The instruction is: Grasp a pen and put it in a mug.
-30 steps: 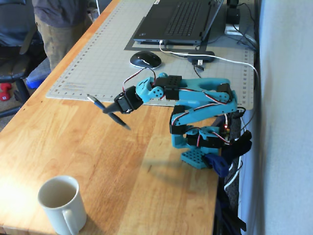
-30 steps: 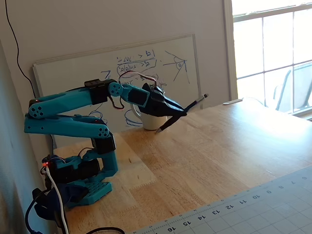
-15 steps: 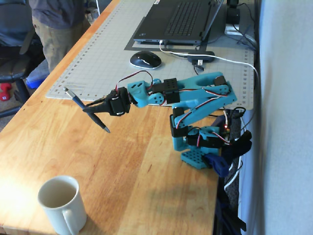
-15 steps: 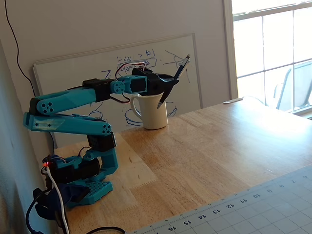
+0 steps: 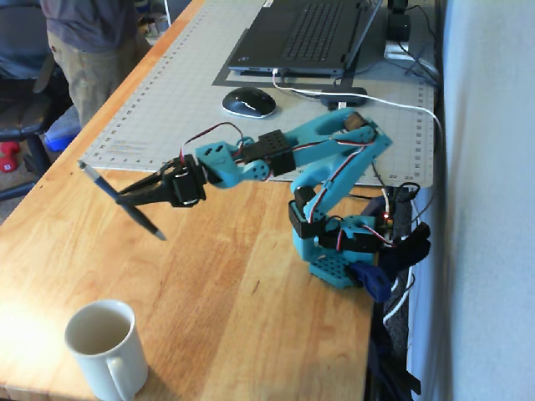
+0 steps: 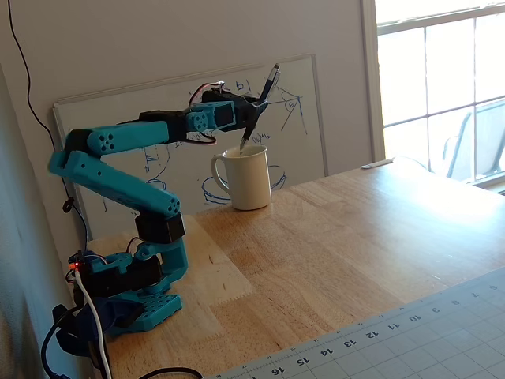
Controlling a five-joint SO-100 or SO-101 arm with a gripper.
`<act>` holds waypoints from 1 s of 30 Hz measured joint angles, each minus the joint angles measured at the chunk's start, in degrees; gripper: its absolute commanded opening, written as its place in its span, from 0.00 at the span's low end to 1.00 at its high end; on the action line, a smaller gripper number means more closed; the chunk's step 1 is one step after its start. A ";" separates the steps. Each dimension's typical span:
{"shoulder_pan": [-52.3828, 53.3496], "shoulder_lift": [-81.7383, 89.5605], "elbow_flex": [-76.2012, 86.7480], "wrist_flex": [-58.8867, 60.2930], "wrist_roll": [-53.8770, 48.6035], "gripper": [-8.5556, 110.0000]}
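Note:
My teal arm's gripper (image 5: 122,199) is shut on the slim dark pen (image 5: 100,180) near its middle. The pen hangs tilted in the air above the wooden table (image 5: 234,284). The off-white mug (image 5: 104,347) stands upright at the table's near left corner in a fixed view, handle toward the camera, apart from the pen and nearer the camera. In a fixed view from the side, the gripper (image 6: 258,105) holds the pen (image 6: 271,82) steeply tilted. Its lower tip shows just above the rim of the mug (image 6: 248,181).
A grey cutting mat (image 5: 159,109) carries a black mouse (image 5: 248,102) and a laptop (image 5: 309,33) at the far end. A person (image 5: 88,50) stands beyond the table's left edge. A whiteboard (image 6: 316,118) leans on the wall behind the mug. Cables hang by the arm's base (image 5: 343,259).

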 measured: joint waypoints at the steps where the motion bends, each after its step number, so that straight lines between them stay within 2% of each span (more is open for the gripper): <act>1: -0.53 -2.11 -0.53 -2.46 0.00 0.07; 10: -6.24 -20.48 -5.01 -29.36 0.00 0.07; 15: -9.58 -29.44 -8.44 -38.58 0.00 0.07; 30: -14.15 -49.22 -19.42 -42.80 0.00 0.07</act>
